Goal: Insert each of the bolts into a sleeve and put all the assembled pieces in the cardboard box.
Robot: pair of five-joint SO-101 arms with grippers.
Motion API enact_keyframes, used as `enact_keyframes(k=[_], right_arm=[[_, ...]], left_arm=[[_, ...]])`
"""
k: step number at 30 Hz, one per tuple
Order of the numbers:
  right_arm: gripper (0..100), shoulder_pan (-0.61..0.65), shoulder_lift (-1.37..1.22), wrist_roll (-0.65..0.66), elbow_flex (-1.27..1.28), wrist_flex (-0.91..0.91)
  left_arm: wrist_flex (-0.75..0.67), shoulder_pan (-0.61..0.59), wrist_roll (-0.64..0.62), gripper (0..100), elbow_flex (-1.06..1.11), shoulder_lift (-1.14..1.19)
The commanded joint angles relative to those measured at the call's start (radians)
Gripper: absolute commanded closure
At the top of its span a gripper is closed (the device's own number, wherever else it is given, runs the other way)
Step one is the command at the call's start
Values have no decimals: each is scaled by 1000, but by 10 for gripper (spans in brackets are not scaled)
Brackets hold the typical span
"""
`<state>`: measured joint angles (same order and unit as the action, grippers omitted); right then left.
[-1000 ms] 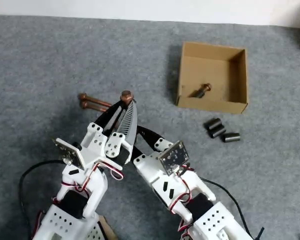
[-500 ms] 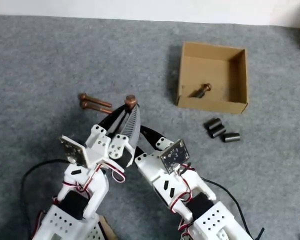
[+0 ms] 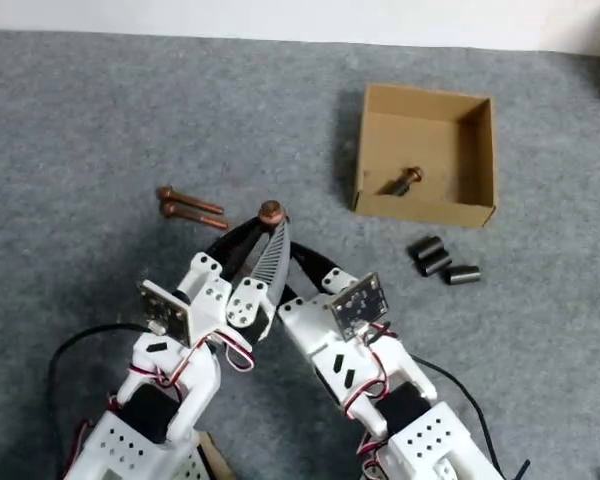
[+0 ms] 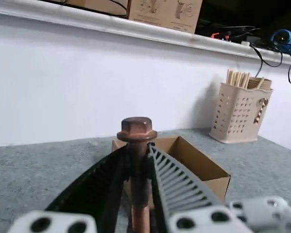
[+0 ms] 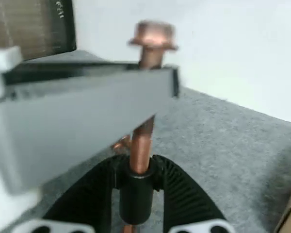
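Open cardboard box (image 3: 420,208) at far right on grey carpet (image 3: 100,120), holding one assembled piece (image 3: 404,182) on its floor. Near centre, left gripper (image 4: 137,155) clenched on an upright bolt (image 4: 137,130), head above the fingers. Beneath it, right gripper (image 5: 136,174) clamped around a black sleeve (image 5: 136,199), the bolt's shank entering its top. Just outside the box's front wall, three loose sleeves (image 3: 442,262). Left of the grippers, two spare bolts (image 3: 188,207) lying side by side.

Grey carpet (image 3: 80,120), white wall (image 4: 63,82), beige holder (image 4: 237,116)

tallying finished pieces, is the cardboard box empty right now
No, a sleeved bolt lies on the floor of the cardboard box in the high view.
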<state>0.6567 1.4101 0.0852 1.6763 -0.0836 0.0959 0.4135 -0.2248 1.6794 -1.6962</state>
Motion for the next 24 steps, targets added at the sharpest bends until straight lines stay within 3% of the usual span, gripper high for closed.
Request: enact_keyframes(k=[1, 4, 10, 14, 20, 24], right_arm=[[993, -44, 21, -9, 163, -48], [993, -44, 19, -9, 163, -48], [993, -44, 18, -9, 163, -47], [993, -44, 16, -9, 163, -47], [993, -47, 15, -9, 163, -44], [993, -122, 15, -9, 163, -2]], left_arm=[[3, 2, 18, 992, 24, -1], [3, 2, 18, 970, 24, -1], [28, -2, 12, 780, 21, -1], [46, 2, 12, 707, 19, -1], [46, -5, 12, 730, 18, -1], [46, -13, 12, 768, 13, -1]])
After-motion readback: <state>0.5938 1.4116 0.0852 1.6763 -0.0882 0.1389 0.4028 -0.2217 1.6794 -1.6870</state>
